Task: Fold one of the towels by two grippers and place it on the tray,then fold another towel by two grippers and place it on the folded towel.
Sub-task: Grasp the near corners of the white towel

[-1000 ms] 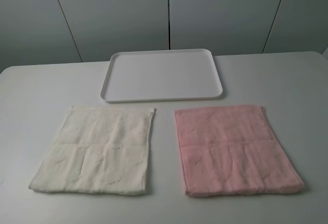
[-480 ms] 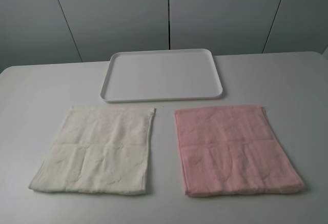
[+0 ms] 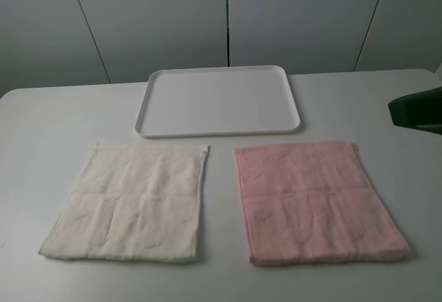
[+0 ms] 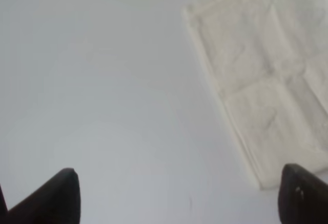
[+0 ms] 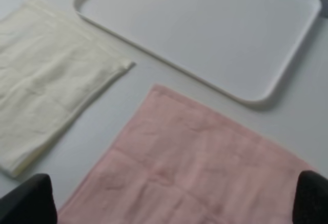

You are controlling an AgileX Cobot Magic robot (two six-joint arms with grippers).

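Note:
The cream towel [image 3: 131, 202] lies flat and spread at the front left of the table, and the pink towel [image 3: 314, 202] lies flat to its right. Behind them sits the white tray [image 3: 217, 101] with nothing on it. My left gripper [image 4: 179, 203] is open above bare table beside an edge of the cream towel [image 4: 266, 75]; it is out of the exterior high view. My right gripper [image 5: 171, 203] is open above the pink towel [image 5: 195, 167], with the cream towel [image 5: 46, 75] and tray [image 5: 205, 24] beyond. A dark part of the right arm [image 3: 418, 108] shows at the right edge.
Both towels and the tray rest on a white table [image 3: 41, 122]. A narrow strip of bare table separates the two towels. A grey panelled wall [image 3: 159, 19] stands behind the table's far edge.
A dark part of the right arm has come into the exterior high view at its right edge. Towels and tray have not moved.

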